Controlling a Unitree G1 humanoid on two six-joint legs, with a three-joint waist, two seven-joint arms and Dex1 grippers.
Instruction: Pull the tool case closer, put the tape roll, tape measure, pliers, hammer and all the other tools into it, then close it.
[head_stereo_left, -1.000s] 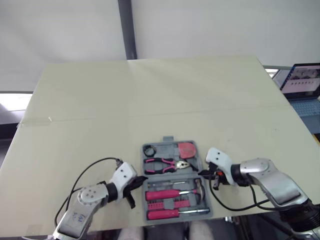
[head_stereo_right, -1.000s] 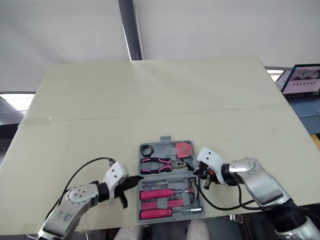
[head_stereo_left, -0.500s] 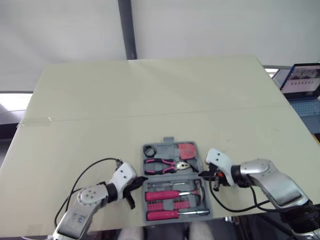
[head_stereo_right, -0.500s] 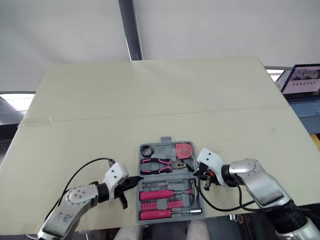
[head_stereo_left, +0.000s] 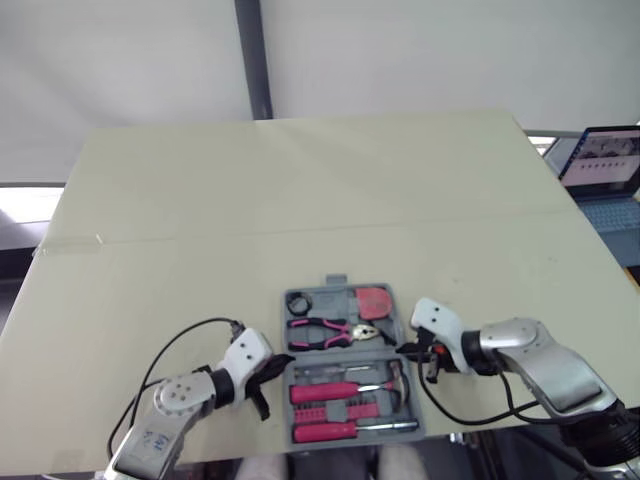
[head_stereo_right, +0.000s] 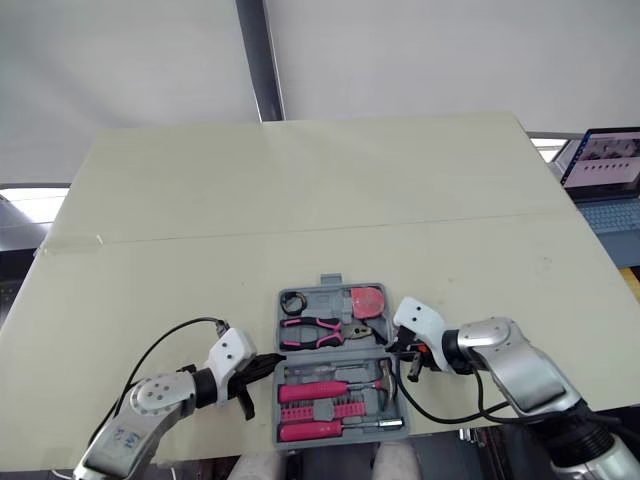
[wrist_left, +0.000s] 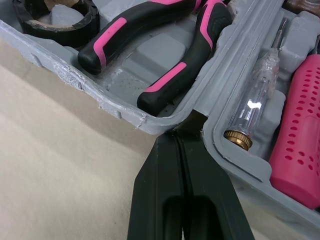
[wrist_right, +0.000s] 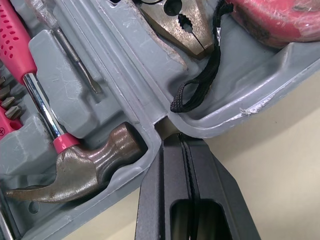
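The grey tool case (head_stereo_left: 336, 280) lay open on the beige counter (head_stereo_left: 300, 190), close to the near edge and between the two arms. No brand or label could be read on it or on the tools. On the laptop (head_stereo_left: 603, 165) past the counter's right side, the screen content was too small to read.

The far half of the case held a black tape roll (wrist_left: 75, 29) in its left corner. A pink tape measure (head_stereo_left: 372, 299) sat in the right corner, and its black wrist strap (wrist_right: 200, 85) trailed down into the tray. Pink-and-black pliers (head_stereo_left: 325, 330) lay across the recess just in front of both.

The near half held a hammer (wrist_right: 85, 167) with a dark metal head at the right end. A clear-bodied tester screwdriver (wrist_left: 252, 107) lay along the hinge side. There were also a row of pink bits (head_stereo_left: 335, 408) and a pink-handled driver (head_stereo_left: 340, 430) nearest the counter's edge.

The left gripper (wrist_left: 182, 139) had its jaws pressed together, and its tip touched the notch where the two halves met on the case's left side. The right gripper (wrist_right: 181, 137) likewise had its jaws pressed together, with its tip at the matching notch on the right side, just beside the hammer head.
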